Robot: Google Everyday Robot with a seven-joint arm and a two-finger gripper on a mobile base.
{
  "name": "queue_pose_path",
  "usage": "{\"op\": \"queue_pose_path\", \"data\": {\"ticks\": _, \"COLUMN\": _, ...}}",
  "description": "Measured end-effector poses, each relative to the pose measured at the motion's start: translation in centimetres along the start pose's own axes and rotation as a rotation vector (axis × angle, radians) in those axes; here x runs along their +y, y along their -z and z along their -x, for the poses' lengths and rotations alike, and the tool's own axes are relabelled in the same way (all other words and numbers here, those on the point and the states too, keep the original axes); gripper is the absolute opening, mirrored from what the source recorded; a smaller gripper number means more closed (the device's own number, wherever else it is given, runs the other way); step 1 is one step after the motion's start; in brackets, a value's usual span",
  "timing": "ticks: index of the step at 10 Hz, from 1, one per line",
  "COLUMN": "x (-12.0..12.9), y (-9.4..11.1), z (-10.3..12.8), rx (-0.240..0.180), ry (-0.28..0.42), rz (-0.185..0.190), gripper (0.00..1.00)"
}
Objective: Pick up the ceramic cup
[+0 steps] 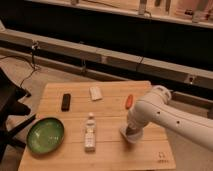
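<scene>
Right at the claw (133, 133) sits the ceramic cup (132, 135), with the surface (110, 112) below. Whether the claw is holding it, I cannot tell. Nor can I tell whether lifting is done.

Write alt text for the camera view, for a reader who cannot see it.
A white robot arm reaches down to the right side of a wooden table, its pincer at a small white ceramic cup. On the table: a wide green bowl, a slim clear bottle, a black bar, a white packet, an orange object.
</scene>
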Motion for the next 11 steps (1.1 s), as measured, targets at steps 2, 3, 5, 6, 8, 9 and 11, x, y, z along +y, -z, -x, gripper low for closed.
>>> {"op": "queue_pose_path", "data": {"ticks": 2, "x": -0.2, "y": 0.3, "z": 0.1, "rx": -0.002, "ry": 0.000, "rz": 0.001, "gripper": 0.11}}
{"op": "queue_pose_path", "data": {"ticks": 3, "x": -0.3, "y": 0.5, "z": 0.1, "rx": -0.001, "ry": 0.000, "rz": 0.001, "gripper": 0.11}}
{"op": "queue_pose_path", "data": {"ticks": 5, "x": -0.6, "y": 1.1, "z": 0.1, "rx": -0.001, "ry": 0.001, "rz": 0.000, "gripper": 0.11}}
{"op": "queue_pose_path", "data": {"ticks": 6, "x": -0.7, "y": 1.3, "z": 0.1, "rx": -0.001, "ry": 0.001, "rz": 0.000, "gripper": 0.11}}
{"op": "queue_pose_path", "data": {"ticks": 8, "x": -0.8, "y": 1.6, "z": 0.1, "rx": -0.002, "ry": -0.002, "rz": 0.002, "gripper": 0.11}}
{"op": "queue_pose_path", "data": {"ticks": 9, "x": -0.9, "y": 1.7, "z": 0.2, "rx": -0.003, "ry": -0.001, "rz": 0.003, "gripper": 0.11}}
{"op": "queue_pose_path", "data": {"ticks": 11, "x": -1.2, "y": 2.3, "z": 0.2, "rx": -0.003, "ry": 0.000, "rz": 0.003, "gripper": 0.11}}
